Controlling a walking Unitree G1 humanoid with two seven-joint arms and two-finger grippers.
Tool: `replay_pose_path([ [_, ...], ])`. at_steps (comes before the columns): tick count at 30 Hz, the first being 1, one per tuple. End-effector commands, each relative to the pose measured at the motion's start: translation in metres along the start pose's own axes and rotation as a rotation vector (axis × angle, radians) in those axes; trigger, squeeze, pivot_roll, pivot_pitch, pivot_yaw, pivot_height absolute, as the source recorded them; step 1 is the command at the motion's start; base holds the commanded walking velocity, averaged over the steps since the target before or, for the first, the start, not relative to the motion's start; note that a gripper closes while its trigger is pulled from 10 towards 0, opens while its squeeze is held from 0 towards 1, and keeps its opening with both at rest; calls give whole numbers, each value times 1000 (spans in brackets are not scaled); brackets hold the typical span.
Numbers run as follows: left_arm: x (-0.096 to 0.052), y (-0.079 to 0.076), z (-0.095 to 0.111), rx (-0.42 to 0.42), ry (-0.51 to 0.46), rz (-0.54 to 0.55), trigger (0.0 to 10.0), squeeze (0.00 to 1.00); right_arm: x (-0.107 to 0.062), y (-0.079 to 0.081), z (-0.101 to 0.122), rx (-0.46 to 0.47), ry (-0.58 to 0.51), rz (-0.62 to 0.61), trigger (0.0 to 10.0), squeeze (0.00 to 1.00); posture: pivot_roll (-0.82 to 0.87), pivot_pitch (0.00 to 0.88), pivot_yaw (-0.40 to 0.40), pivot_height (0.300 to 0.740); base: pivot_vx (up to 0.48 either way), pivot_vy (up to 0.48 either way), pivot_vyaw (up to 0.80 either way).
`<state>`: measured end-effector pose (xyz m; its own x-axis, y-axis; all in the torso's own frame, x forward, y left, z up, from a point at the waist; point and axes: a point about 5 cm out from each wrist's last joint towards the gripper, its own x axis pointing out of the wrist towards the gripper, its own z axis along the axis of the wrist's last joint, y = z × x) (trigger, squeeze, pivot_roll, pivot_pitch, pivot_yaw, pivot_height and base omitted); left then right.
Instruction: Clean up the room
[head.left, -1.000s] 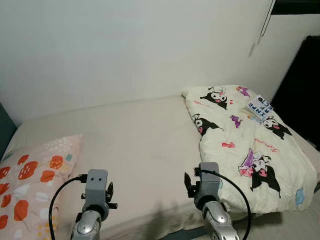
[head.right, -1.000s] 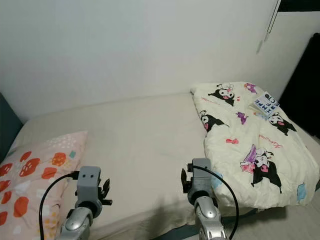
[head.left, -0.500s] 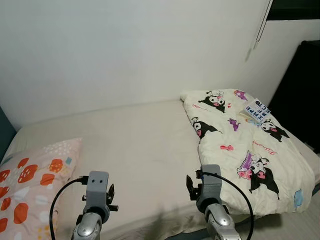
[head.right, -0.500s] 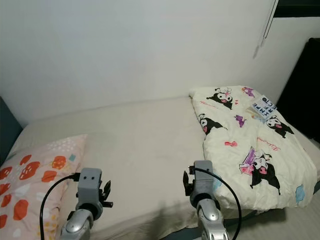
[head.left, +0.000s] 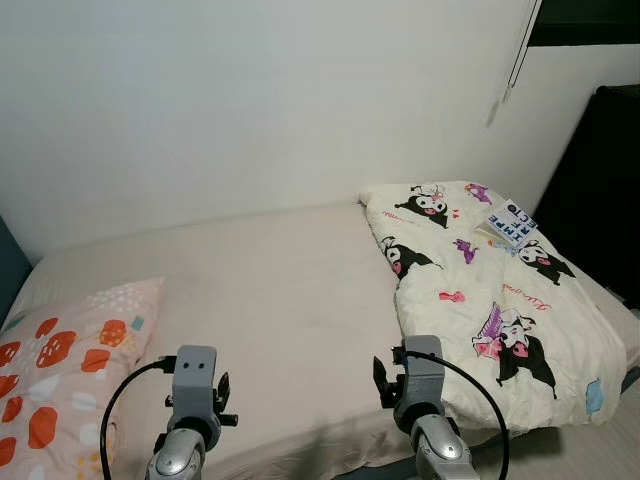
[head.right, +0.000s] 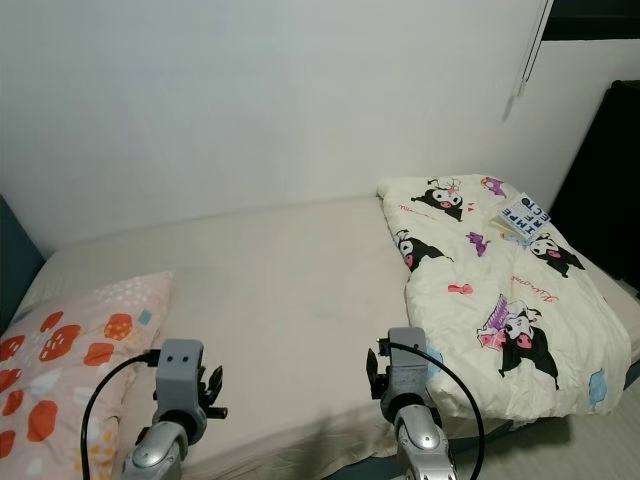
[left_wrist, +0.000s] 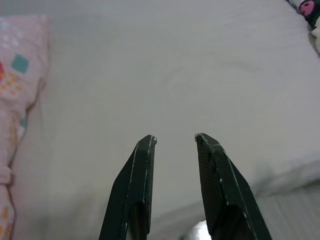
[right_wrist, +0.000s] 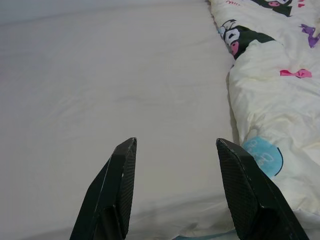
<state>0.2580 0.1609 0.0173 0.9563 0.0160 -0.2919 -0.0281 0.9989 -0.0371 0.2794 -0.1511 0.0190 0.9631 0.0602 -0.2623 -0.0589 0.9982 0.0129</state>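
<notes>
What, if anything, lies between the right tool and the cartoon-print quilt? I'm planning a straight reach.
Nothing visible does. The right tool hangs open over the bare cream bed sheet, and the folded cream quilt with black cartoon characters lies just to its right, with open sheet between them. A small printed book rests on the quilt's far end.

A plain white wall stands behind the bed and takes most of the upper part of the view. The bed runs along this wall and its sheet is light beige, smooth, with only small wrinkles. At the right there is a corner, where a thin cord hangs down against the wall. Beside it stands something tall and black; I cannot tell what it is. The light is soft and even, without strong shadows.
</notes>
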Motion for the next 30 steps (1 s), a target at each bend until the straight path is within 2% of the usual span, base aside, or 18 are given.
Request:
replay_pose_path([
  [1, -2, -1, -4, -19, 22, -4, 10000, 0, -2, -1, -1, 1, 2, -6, 10000, 0, -20, 0, -15, 740, 0, 0, 0],
  [4, -2, 0, -4, -12, 23, -2, 10000, 0, -2, -2, -1, 1, 4, -7, 10000, 0, -17, 0, -19, 740, 0, 0, 0],
  [9, -3, 1, -1, 50, -18, 10, 10000, 0, -3, 0, -3, 5, 7, 0, 10000, 0, -12, 0, -24, 740, 0, 0, 0],
  [30, -3, -1, 0, 62, -20, -3, 10000, 0, -2, 3, -4, -1, 21, 3, 10000, 0, -12, 0, -20, 740, 0, 0, 0],
])
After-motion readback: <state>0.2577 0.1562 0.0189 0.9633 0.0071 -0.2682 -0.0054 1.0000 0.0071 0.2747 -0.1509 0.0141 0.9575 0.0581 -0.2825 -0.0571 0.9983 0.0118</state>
